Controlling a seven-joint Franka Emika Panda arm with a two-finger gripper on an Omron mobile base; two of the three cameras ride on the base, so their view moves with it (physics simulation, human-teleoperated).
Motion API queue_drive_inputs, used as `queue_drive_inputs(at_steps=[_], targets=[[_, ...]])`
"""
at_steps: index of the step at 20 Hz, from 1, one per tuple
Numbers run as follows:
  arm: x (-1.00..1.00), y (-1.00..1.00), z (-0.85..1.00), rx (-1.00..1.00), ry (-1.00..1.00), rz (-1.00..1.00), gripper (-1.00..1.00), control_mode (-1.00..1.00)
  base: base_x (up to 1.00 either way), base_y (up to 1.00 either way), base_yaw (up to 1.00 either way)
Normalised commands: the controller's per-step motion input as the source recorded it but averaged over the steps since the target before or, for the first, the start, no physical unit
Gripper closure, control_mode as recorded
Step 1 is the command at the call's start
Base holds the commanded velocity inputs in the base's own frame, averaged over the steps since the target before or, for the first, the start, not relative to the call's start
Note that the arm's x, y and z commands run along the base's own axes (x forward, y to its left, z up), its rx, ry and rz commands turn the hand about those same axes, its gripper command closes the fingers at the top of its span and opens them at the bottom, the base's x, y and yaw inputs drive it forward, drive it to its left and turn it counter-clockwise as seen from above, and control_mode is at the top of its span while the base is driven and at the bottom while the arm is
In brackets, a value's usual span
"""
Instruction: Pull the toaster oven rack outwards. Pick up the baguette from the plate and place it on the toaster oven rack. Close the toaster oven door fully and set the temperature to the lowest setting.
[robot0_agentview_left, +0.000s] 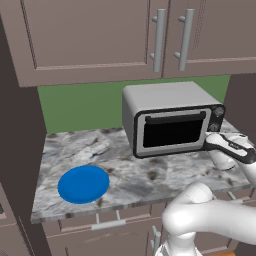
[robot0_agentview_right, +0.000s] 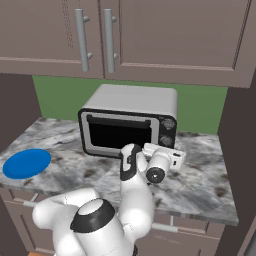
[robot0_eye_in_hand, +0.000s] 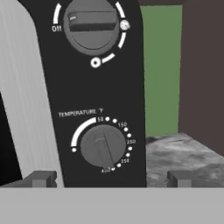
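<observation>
The gripper is spread wide at frame bottom; the stiff temperature knob, lower centre, is best pinched across its ridge.

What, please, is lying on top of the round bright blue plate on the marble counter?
Nothing is visible on the round bright blue plate; its top looks bare in both base views. No baguette shows there, and no part is covered.

The toaster oven stands on the counter, under the cabinets. The plate lies front-left of it, well apart. The claw sits before the knob panel on the oven's right side.
</observation>
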Motion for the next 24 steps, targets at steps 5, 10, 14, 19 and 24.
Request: queue_drive_inputs(at_steps=[5, 10, 14, 19, 24], targets=[[0.00, 0.12, 0.04, 0.25, 0.02, -0.16, -1.00, -1.00, 0.00, 0.00, 0.00], [-0.01, 0.25, 0.00, 0.28, 0.05, -0.17, -1.00, -1.00, 0.00, 0.00, 0.00], [0.00, 0.09, 0.00, 0.39, 0.10, -0.04, -1.00, -1.00, 0.00, 0.00, 0.00], [0.03, 0.00, -0.01, 0.54, 0.22, 0.12, -1.00, -1.00, 0.00, 0.00, 0.00], [0.07, -0.54, 0.16, 0.67, 0.17, 0.21, -1.00, -1.00, 0.00, 0.00, 0.00]])
